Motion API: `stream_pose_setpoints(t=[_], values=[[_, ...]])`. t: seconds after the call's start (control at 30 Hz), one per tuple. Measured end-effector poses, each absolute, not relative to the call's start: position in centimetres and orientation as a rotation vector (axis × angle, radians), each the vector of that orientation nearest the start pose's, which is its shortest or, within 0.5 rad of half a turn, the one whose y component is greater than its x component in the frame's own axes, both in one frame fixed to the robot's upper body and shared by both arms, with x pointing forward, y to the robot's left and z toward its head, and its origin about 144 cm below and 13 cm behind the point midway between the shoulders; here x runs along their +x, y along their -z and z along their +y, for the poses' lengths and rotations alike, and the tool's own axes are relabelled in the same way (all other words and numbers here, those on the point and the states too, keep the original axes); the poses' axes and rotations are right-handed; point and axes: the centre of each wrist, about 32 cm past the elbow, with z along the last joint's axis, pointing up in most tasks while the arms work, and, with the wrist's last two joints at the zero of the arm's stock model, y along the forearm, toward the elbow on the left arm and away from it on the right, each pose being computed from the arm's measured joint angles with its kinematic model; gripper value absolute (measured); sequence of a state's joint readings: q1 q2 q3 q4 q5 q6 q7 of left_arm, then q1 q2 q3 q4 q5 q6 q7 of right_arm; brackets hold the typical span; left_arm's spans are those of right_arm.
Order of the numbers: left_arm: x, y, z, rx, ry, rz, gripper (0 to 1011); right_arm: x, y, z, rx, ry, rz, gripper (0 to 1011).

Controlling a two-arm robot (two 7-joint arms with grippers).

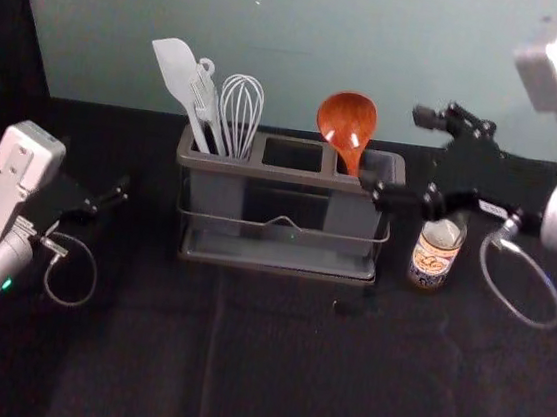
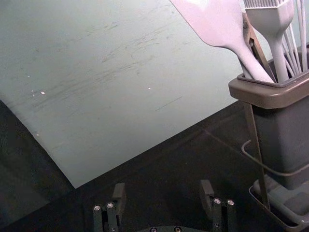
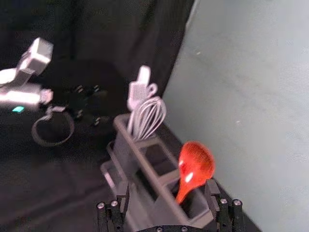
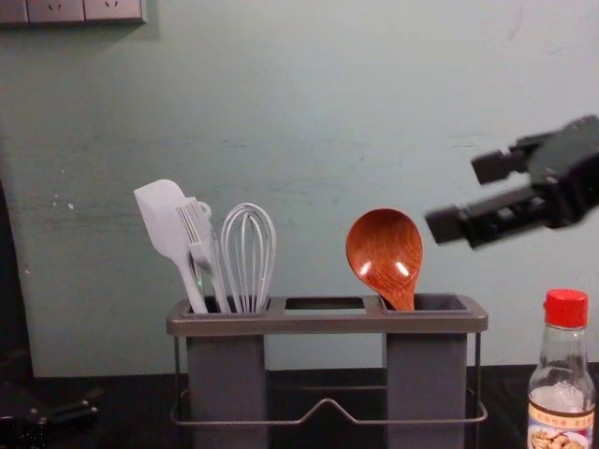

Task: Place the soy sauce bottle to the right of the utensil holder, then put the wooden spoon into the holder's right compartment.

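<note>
The wooden spoon (image 1: 348, 122) stands bowl-up in the right compartment of the utensil holder (image 1: 287, 174); in the chest view the spoon (image 4: 385, 253) leans slightly left. The soy sauce bottle (image 1: 435, 252) is upright to the right of the holder, its red cap (image 4: 566, 308) visible from the chest. My right gripper (image 1: 403, 154) hangs open above and right of the spoon, apart from it; in its wrist view the right gripper (image 3: 168, 189) has nothing between its fingers. Left of the holder, my left gripper (image 1: 109, 194) is parked; the left gripper (image 2: 163, 189) is open and empty in its wrist view.
A pale spatula (image 1: 178, 74), a fork-like utensil and a whisk (image 1: 240, 114) fill the holder's left compartment. Behind the holder rises a grey-green wall (image 4: 309, 112). Black cloth (image 1: 270, 369) covers the table.
</note>
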State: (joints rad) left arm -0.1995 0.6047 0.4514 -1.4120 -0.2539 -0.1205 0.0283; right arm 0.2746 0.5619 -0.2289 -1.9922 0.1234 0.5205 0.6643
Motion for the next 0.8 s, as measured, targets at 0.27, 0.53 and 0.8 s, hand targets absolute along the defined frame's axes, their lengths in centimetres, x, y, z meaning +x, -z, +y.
stream_pose_setpoints(t=[0.27, 0.53, 0.8], values=[[48.9, -114.0, 31.0, 0.304, -1.248, -0.285, 1005, 45.0, -132.3, -28.4, -0.459, 0.607, -0.232, 1002], [48.9, -114.0, 31.0, 0.304, -1.248, -0.285, 1005, 43.0, -127.9, -28.9, -0.450, 0.611, -0.189, 1002], [48.9, -114.0, 31.0, 0.304, -1.248, -0.285, 1005, 40.4, -123.7, -27.7, -0.368, 0.804, -0.233, 1003]])
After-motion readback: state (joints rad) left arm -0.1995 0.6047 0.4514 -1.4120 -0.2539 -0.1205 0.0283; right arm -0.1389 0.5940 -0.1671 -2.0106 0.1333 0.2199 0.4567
